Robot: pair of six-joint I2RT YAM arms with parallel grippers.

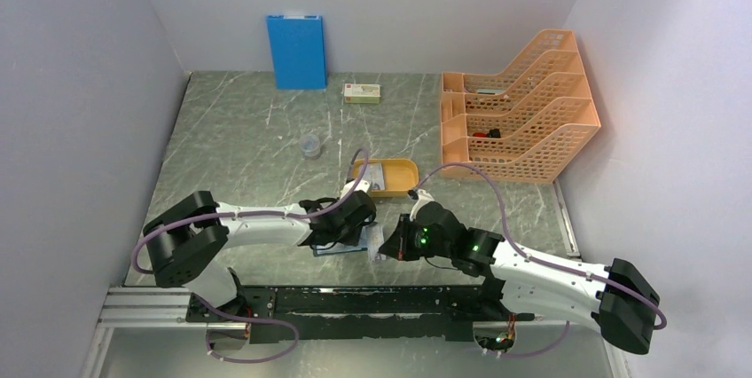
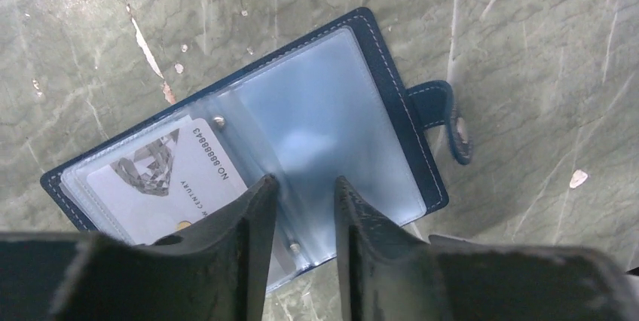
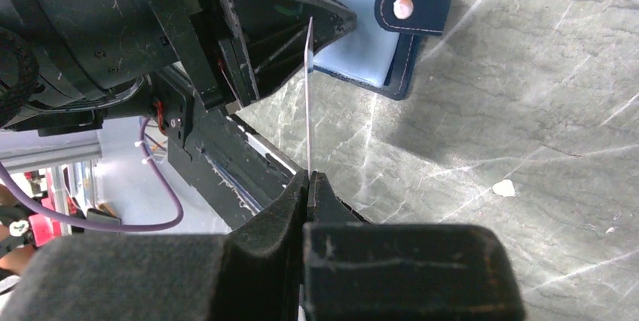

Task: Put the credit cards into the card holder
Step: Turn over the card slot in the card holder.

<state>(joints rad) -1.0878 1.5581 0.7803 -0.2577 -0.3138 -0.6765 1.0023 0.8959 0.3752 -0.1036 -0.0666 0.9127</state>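
Grey-green marbled table (image 1: 248, 129) carried the navy card holder (image 2: 331, 110), lying open near the front edge with its clear sleeves facing up. Left pincer (image 2: 305, 185) stood over the holder's spine, fingers a narrow gap apart and holding nothing; whether they pressed the sleeves could not be told. Right pincer (image 3: 309, 178) was clamped on one credit card (image 3: 309, 95), seen edge-on just beside the holder. Another card (image 2: 162, 178) sat in the left sleeve. The held card looked thin, light, stiff and slippery, best gripped by a short edge. Its face and the sleeve mouth were hidden.
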